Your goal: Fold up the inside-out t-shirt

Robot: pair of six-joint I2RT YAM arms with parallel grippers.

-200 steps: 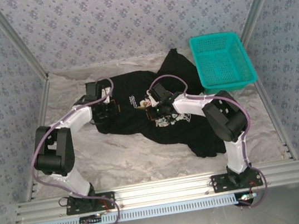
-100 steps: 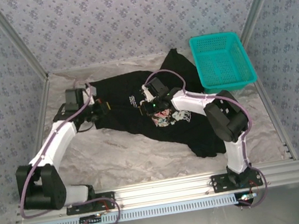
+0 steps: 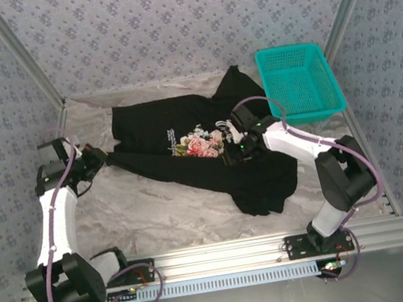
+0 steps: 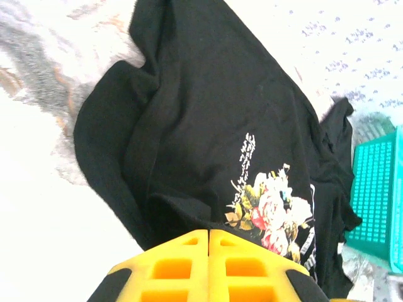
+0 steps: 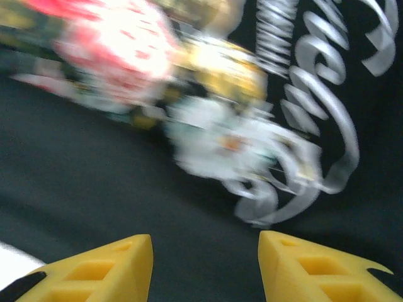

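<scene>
- Top external view: the inside-out t-shirt sprawls across the tabletop's far half, with its floral print facing up.
- The left gripper is clamped on the shirt's left edge; the right gripper hangs with jaws parted above the print.
- The cloth looks light and limp, and is probably best taken at hems or corners.

The only writing is the white lettering printed on the black soft cloth t-shirt. In the left wrist view it is a few short lines of small script at 11 o'clock of the pink, white and green floral print, too fine to read. From above, that script sits at 9 o'clock of the flowers with larger white letters at 2 o'clock; in the right wrist view these are looping strokes, blurred and cut off at the edge, so no word can be made out.
</scene>
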